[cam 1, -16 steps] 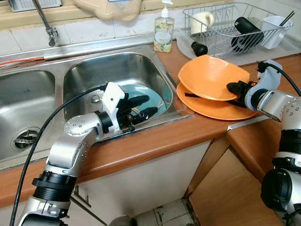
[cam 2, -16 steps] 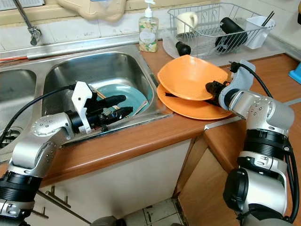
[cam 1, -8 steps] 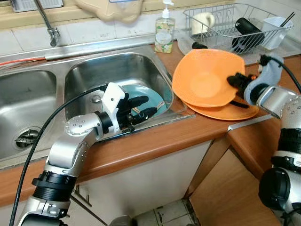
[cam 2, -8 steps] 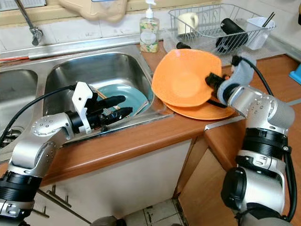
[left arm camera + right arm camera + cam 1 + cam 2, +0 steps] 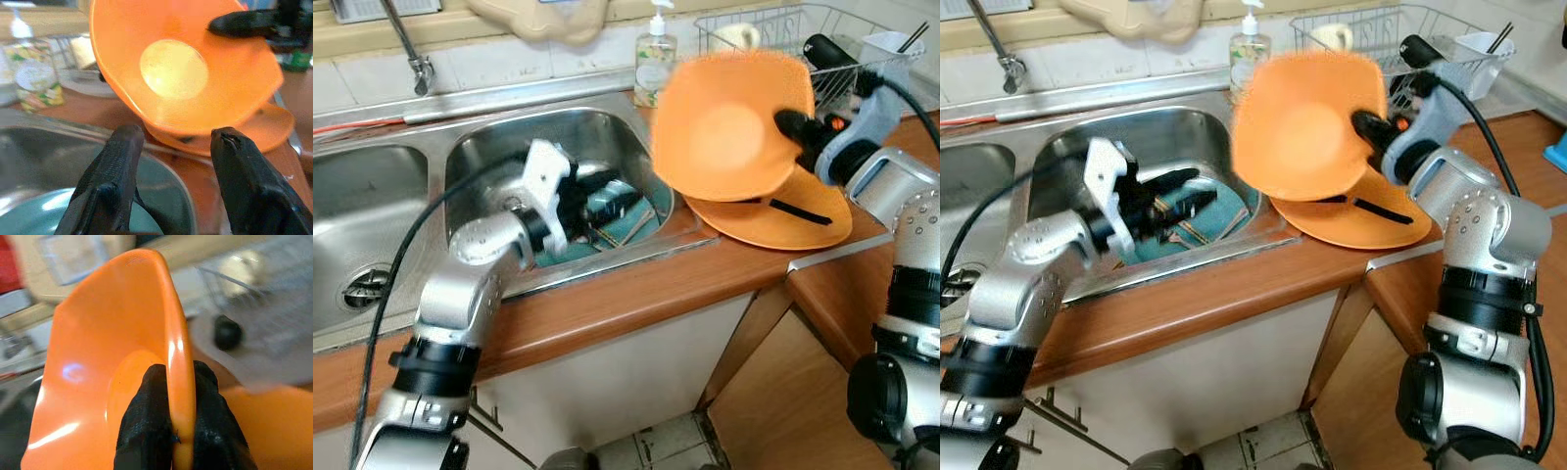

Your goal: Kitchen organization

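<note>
The right gripper point(image 5: 787, 124) is pinching the tilted plate's point(image 5: 729, 122) rim; it risks slipping. The left gripper point(image 5: 173, 161) is gaping over the sink point(image 5: 484, 147).

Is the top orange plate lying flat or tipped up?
Tipped up: the right gripper pinches the orange plate by its rim, clear of the lower plate.

Glossy plastic orange plate point(image 5: 729, 127); shiny steel sink point(image 5: 499, 147).
</note>
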